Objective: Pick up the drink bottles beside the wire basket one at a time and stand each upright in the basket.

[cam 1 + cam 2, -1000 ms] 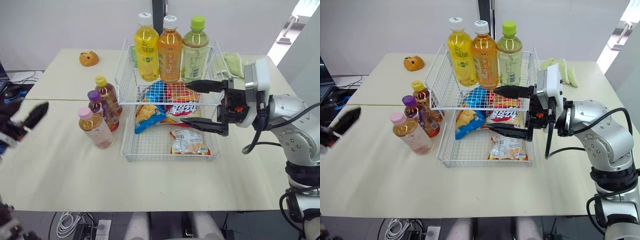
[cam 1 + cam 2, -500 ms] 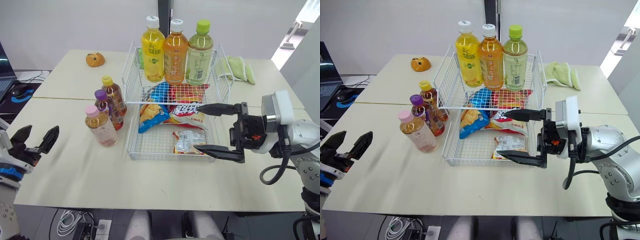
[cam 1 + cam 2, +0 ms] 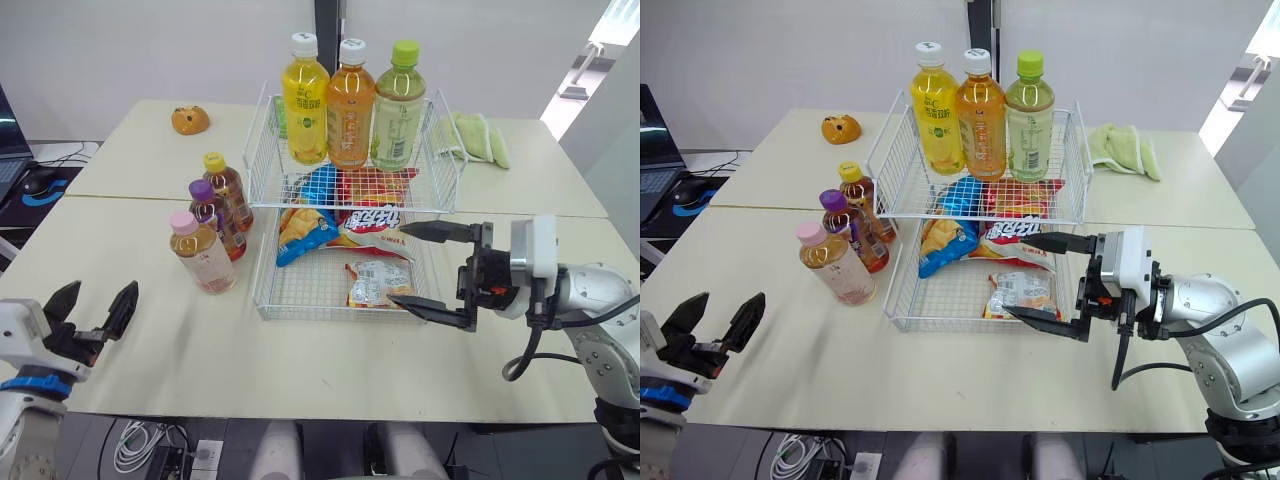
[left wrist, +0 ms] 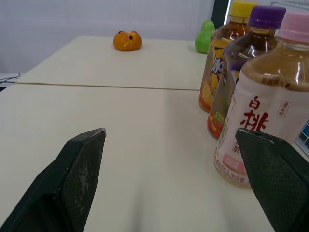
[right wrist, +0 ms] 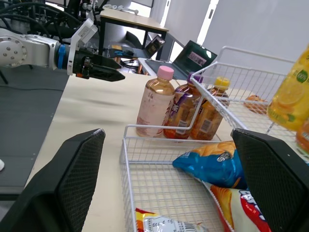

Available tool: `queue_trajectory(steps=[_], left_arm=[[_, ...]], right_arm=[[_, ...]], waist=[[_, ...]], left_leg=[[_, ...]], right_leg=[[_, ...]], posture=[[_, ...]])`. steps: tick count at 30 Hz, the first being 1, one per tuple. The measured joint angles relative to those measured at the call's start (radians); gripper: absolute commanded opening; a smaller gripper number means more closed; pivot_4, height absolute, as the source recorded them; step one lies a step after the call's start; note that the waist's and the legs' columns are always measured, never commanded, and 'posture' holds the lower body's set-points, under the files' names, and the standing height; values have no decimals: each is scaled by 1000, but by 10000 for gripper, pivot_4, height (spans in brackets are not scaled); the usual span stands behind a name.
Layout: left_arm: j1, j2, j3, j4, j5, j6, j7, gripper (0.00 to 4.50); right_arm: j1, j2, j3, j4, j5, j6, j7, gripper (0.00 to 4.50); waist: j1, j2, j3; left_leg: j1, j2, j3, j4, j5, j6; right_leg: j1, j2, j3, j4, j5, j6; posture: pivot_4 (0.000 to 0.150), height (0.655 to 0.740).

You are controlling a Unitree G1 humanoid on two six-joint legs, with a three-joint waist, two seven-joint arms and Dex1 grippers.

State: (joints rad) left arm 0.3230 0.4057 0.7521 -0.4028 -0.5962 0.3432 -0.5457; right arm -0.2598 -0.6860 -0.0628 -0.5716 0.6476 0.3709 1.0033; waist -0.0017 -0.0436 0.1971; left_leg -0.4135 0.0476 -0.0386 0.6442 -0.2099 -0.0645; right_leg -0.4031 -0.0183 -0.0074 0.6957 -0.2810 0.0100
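Left gripper (image 3: 95,308) sits low at 8 o'clock, fingers spread apart, pointing toward 1 o'clock. Right gripper (image 3: 400,264) sits at 4 o'clock, fingers gaping wide, one above the other, pointing toward 9 o'clock

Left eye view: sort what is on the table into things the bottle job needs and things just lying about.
Job in hand: pink-capped bottle, purple-capped bottle and yellow-capped bottle, all beside the basket; wire basket; three tall bottles already upright in its upper tier.

Lying about: snack bags in the lower tier; green cloth; orange toy.
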Motion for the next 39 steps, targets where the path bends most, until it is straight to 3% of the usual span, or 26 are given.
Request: queue_trajectory(steps=[12, 22, 39], left_arm=[[91, -17, -1, -139, -128, 3, 65, 44517], [104, -20, -43, -220, -140, -10, 96, 44517], [-125, 78, -182, -186, -91, 31, 178, 44517]], right_arm=[[-16, -5, 5, 29, 80, 14, 47, 45000], [-33, -5, 4, 41, 125, 47, 57, 45000], [-61, -2, 6, 52, 154, 75, 23, 45000]], waist=[[0, 0, 0], [0, 0, 0], [0, 0, 0]], left_leg=[[0, 0, 0, 0, 0, 0], [0, 0, 0, 0, 0, 0], [-1, 0, 0, 0, 0, 0]], right_leg=[[0, 0, 0, -1, -1, 0], [0, 0, 0, -1, -1, 0], [0, 1, 0, -1, -1, 0]], posture=[[1500, 7400], [1500, 7400], [1500, 7400]])
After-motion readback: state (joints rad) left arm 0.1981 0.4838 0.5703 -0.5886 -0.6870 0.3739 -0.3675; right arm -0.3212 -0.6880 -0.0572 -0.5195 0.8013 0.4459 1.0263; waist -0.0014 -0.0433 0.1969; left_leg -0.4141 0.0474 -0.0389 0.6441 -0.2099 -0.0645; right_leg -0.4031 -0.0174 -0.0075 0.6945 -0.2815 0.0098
